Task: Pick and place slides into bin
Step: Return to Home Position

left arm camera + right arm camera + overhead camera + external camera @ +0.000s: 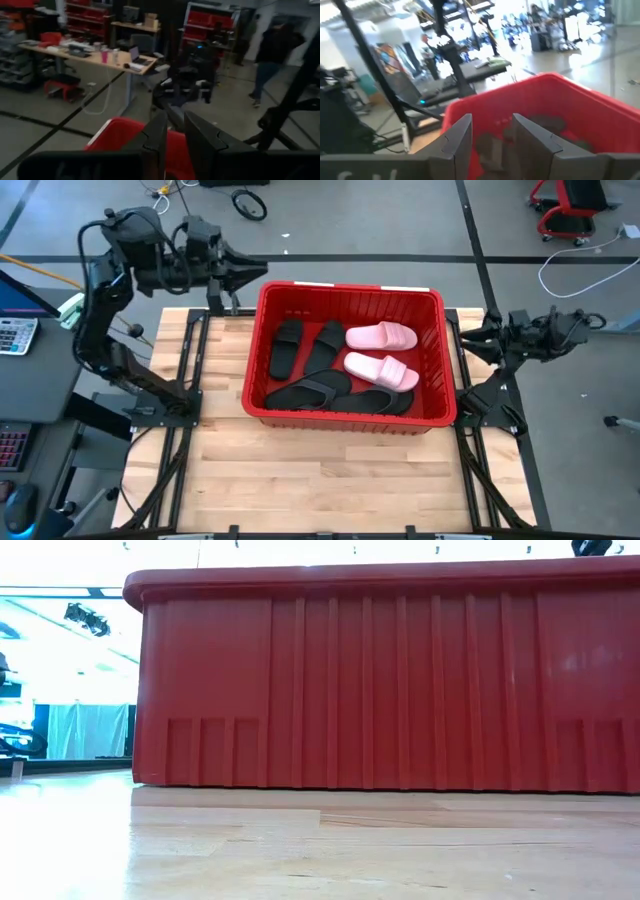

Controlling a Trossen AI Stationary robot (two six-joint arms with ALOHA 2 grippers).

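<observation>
So all six slides lie inside the red bin, which sits mid-table nearer the far edge; two pink slides side by side on the right half, one black slide and another on the left half, two more black ones along the near wall, partly overlapping. Left gripper hangs raised just off the bin's far-left corner, fingers a narrow gap apart, nothing between them; its wrist view looks past the bin rim into the room, where a person walks. Right gripper sits just outside the bin's right wall, pointing at it, jaws apart and empty. Low view is filled by the bin's ribbed near wall standing on the table
</observation>
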